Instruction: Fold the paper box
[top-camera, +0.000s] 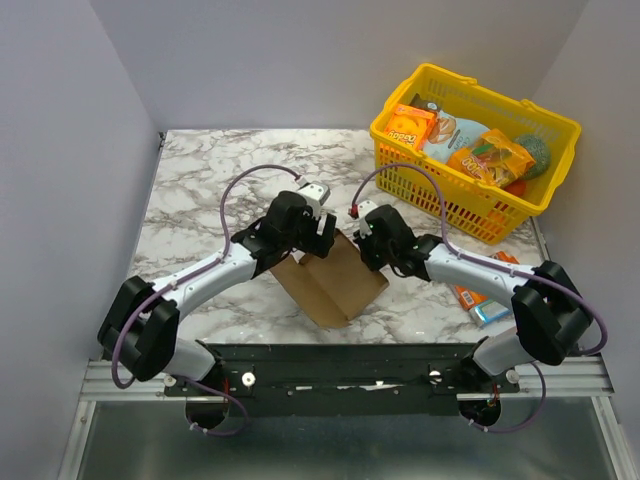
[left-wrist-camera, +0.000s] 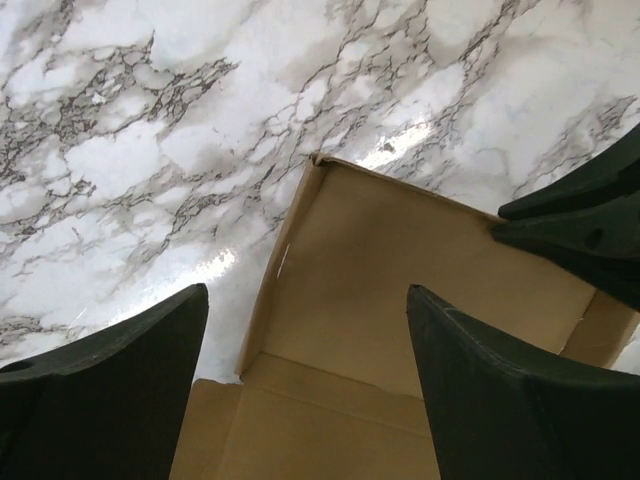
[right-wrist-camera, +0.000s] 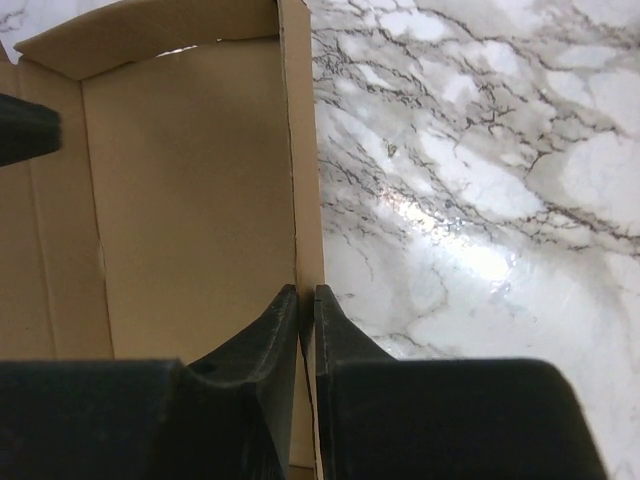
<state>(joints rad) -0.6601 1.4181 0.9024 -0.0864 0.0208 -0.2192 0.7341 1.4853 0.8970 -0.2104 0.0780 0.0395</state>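
we have the paper box (top-camera: 335, 285) near the middle of the desk (top-camera: 200, 180), toward the near edge. it lies between our two hands and well apart from the yellow basket (top-camera: 470, 215) at the far right corner. the box is partly formed: in the wrist views a flat floor panel shows, with side walls standing up from it and meeting at a far corner.

our right hand (right-wrist-camera: 307, 295) is clamped on the box, its two fingers pressed together with one thin upright wall pinched between them. our left hand (left-wrist-camera: 305, 400) is spread wide over the open inside of the box and grips nothing. we cannot tell whether either of its fingers touches the cardboard.

we judge the fold to be under way but not finished, and several things could go wrong from here:

- the cardboard is thin, so a hard pinch or a twist from the right hand could crease or tear the wall it holds.
- the desk looks glossy, so if the left hand pushes a flap sideways the box may slide or pivot around the single pinch instead of bending at its score line.
- a raised wall may spring back flat once it is let go.
- the two hands work very close together — a careless move could knock one into the other.
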